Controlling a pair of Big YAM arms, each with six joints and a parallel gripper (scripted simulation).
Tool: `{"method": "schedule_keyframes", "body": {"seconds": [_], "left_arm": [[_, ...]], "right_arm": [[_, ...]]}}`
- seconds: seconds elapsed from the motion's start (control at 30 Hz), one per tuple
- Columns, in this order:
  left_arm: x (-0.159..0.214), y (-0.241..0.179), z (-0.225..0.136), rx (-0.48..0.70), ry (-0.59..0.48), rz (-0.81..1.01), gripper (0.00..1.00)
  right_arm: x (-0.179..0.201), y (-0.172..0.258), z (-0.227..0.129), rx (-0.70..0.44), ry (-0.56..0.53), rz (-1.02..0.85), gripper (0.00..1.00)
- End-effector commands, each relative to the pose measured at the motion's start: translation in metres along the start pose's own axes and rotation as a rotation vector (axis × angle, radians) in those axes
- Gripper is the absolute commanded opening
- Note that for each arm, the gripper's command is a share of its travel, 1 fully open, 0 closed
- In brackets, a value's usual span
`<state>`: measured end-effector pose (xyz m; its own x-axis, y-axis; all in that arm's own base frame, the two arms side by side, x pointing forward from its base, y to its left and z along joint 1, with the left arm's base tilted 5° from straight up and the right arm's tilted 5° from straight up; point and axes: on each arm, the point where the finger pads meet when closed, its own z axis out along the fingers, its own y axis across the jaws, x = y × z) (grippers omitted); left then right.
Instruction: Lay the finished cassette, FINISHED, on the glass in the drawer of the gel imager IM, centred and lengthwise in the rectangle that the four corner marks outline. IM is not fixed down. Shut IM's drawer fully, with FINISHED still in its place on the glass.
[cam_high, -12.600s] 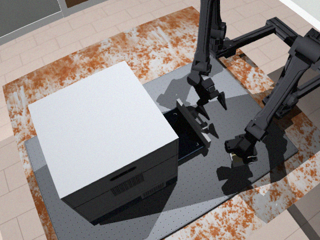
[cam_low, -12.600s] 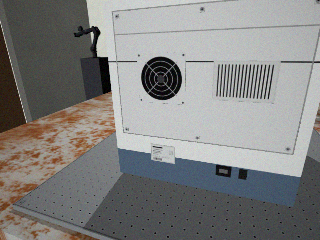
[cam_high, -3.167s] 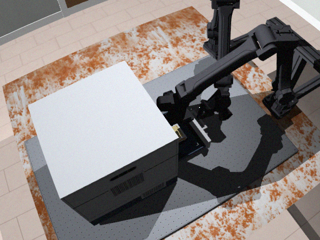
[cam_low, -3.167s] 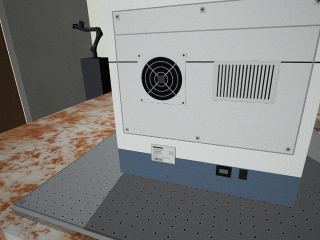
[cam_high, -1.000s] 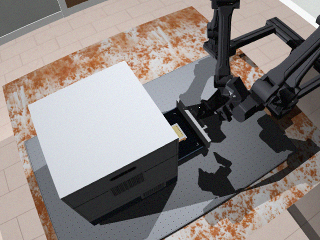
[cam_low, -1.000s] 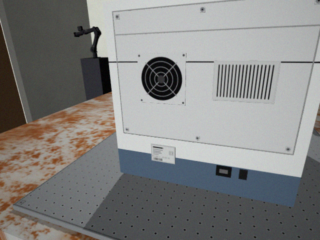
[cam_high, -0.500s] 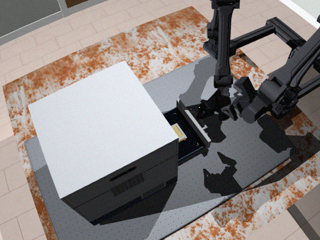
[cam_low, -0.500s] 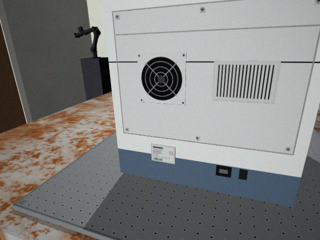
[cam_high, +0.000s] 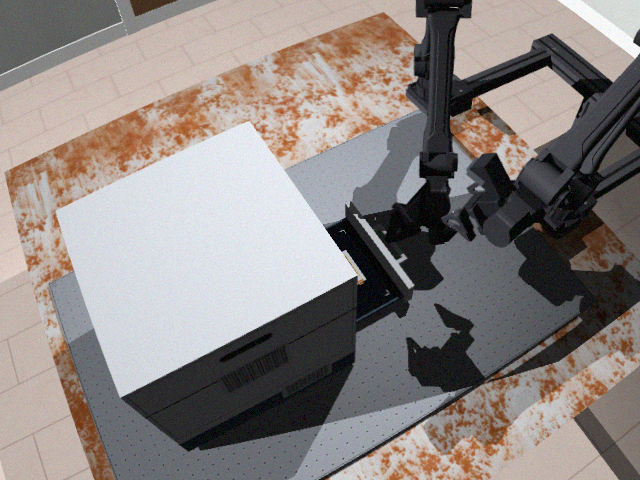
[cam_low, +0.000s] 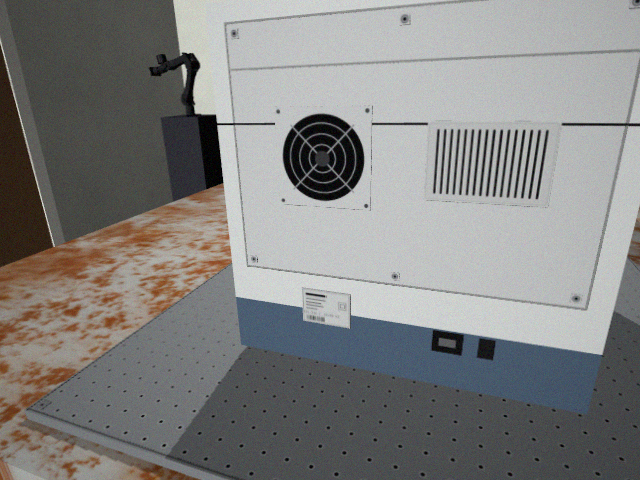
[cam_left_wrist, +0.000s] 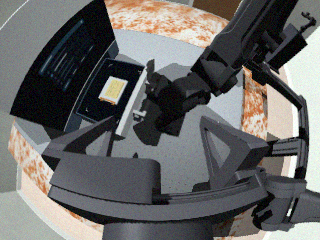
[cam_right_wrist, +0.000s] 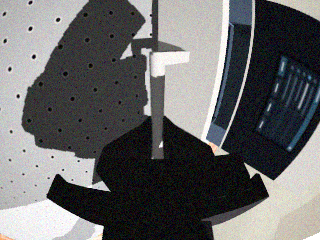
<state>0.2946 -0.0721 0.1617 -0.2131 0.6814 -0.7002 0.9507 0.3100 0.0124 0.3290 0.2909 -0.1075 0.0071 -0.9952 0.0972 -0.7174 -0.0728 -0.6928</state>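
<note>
From where I stand, the right hand (cam_high: 391, 227) (cam_left_wrist: 148, 97) (cam_right_wrist: 157, 120) is clenched on the drawer handle (cam_high: 400, 257) (cam_left_wrist: 140, 115) (cam_right_wrist: 157, 90), its bar running between the fingertips. The left hand (cam_high: 459, 204) (cam_left_wrist: 157, 120) is spread wide with nothing in its grasp, well apart from the drawer front.

The cassette, FINISHED (cam_high: 354, 267) (cam_left_wrist: 115, 89), lies on the dark glass of the pulled-out drawer (cam_high: 382, 250) (cam_left_wrist: 132, 100) (cam_right_wrist: 192, 100), among the corner marks; I can't tell whether it's exactly centred.

Seen from above, the white top of the gel imager (cam_high: 206, 248) (cam_low: 403, 232) (cam_left_wrist: 65, 55) (cam_right_wrist: 300, 90) cuts off part of FINISHED and the inner glass. The right hand's fingers are lost in shadow there, and from its own wrist they're a black silhouette. The exterior view gets only the imager's back, with its fan grille (cam_low: 323, 157), hiding the drawer and both hands.

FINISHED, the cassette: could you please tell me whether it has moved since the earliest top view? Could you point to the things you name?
Yes, FINISHED (cam_high: 354, 267) (cam_left_wrist: 116, 88) has moved towards the imager (cam_high: 206, 258) (cam_low: 403, 242) (cam_left_wrist: 65, 62) (cam_right_wrist: 295, 100), from outside the drawer (cam_high: 383, 250) (cam_left_wrist: 132, 102) (cam_right_wrist: 220, 75) into it.
</note>
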Motion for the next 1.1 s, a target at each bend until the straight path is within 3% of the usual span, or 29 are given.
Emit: {"method": "schedule_keyframes", "body": {"seconds": [0.0, 0.3, 0.4, 0.8, 0.9, 1.07], "left_arm": [[-0.013, 0.009, -0.007, -0.018, -0.018, 0.045, 1.0], [-0.013, 0.009, -0.007, -0.018, -0.018, 0.045, 1.0], [-0.013, 0.009, -0.007, -0.018, -0.018, 0.045, 1.0], [-0.013, 0.009, -0.007, -0.018, -0.018, 0.045, 1.0], [-0.013, 0.009, -0.007, -0.018, -0.018, 0.045, 1.0], [-0.013, 0.009, -0.007, -0.018, -0.018, 0.045, 1.0]], "right_arm": [[-0.016, -0.111, 0.021, 0.155, -0.034, 0.155, 0.04], [-0.011, -0.129, 0.052, 0.144, -0.025, 0.132, 0.04], [-0.01, -0.135, 0.078, 0.118, -0.016, 0.099, 0.04], [-0.004, -0.18, 0.103, 0.136, -0.017, 0.101, 0.04], [-0.004, -0.181, 0.104, 0.132, -0.016, 0.096, 0.04], [-0.007, -0.145, 0.136, 0.022, -0.005, 0.0, 0.04]]}}
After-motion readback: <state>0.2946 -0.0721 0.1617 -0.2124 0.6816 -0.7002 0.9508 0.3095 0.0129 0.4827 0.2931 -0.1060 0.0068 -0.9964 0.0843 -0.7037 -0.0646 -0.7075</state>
